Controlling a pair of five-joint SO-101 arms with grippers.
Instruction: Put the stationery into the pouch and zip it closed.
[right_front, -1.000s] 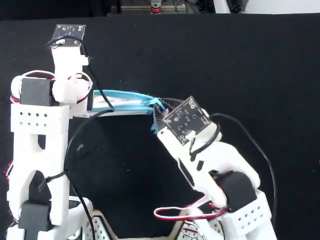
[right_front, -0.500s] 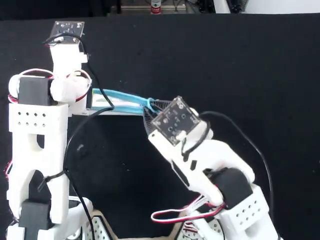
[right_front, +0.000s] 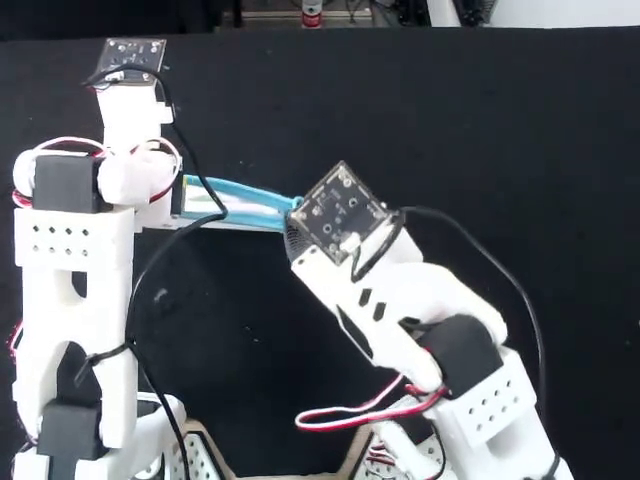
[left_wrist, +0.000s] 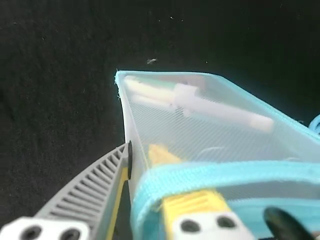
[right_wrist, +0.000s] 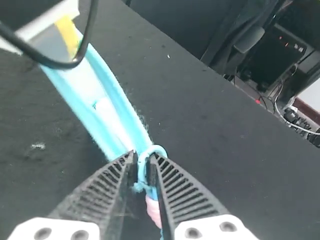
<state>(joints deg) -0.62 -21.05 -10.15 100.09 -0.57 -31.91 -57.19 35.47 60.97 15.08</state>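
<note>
Up above the black worktop (right_front: 520, 150), with the stationery (left_wrist: 220, 111) already lying inside the pouch (left_wrist: 210, 140), the left jaws are clamping one end of it while the right jaws are pinching the zip pull (right_wrist: 153, 148) at the other, the zip apparently not yet drawn shut.

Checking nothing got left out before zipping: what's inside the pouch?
Through the mesh wall of the pouch, pale stick-shaped items show, lying lengthwise. The teal zipper band and the left gripper cover the near end, so anything there is hidden.
</note>
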